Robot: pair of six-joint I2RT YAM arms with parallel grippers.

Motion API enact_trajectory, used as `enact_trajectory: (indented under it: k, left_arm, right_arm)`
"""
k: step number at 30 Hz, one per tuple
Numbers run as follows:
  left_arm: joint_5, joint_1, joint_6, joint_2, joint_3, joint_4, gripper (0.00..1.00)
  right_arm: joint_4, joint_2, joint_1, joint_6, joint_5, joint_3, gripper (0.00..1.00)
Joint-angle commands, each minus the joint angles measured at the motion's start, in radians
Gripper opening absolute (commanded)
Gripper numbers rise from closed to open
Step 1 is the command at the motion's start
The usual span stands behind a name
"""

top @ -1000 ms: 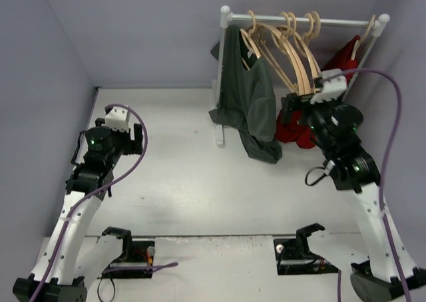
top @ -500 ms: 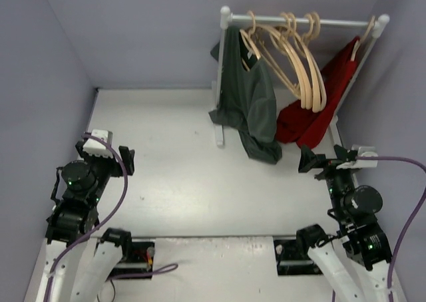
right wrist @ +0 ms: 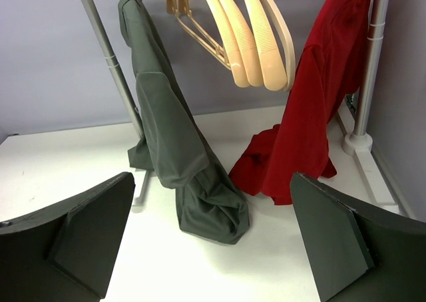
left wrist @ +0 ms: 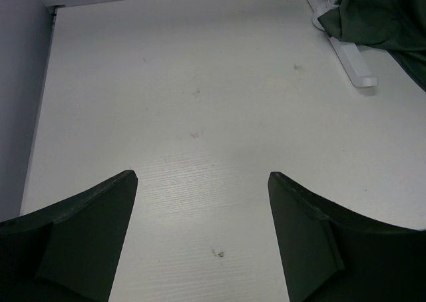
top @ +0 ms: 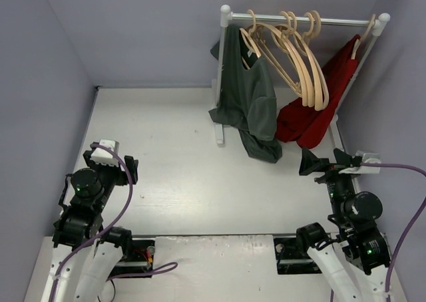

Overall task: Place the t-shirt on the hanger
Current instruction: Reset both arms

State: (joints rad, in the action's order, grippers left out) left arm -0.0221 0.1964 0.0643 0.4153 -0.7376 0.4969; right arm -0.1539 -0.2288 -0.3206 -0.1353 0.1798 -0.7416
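The dark grey-green t-shirt [top: 249,96] hangs from the leftmost hanger [top: 249,44] on the rack, its lower end crumpled on the table [right wrist: 210,209]. One corner of the t-shirt [left wrist: 386,16] shows in the left wrist view. My left gripper [top: 108,163] is open and empty at the near left, far from the rack, over bare table [left wrist: 203,175]. At the near right my right gripper [top: 325,161] is open and empty, facing the t-shirt [right wrist: 213,176] from a distance.
Several bare wooden hangers [top: 307,69] hang mid-rail [right wrist: 253,42]. A red garment [top: 326,102] hangs at the rail's right end and pools on the table [right wrist: 299,142]. The rack's left foot [left wrist: 349,56] lies on the table. Purple walls enclose the table.
Both arms have drawn back toward the near edge. The right gripper left the hangers and dropped to the near right; the left gripper moved back and left. The t-shirt stays on its hanger.
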Motion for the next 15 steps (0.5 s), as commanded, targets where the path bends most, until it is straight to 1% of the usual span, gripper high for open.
enact_trajectory:
  k: [1,15]
  left_arm:
    - [0.012,0.013,0.013,0.012,-0.005,-0.055,0.75]
    - [0.013,0.029,0.019,0.026,-0.006,-0.057,0.75]
  right_arm:
    - [0.080,-0.028,-0.003,-0.021,0.045,0.001,1.00]
    - [0.079,-0.031,-0.011,-0.020,0.064,-0.002,1.00]
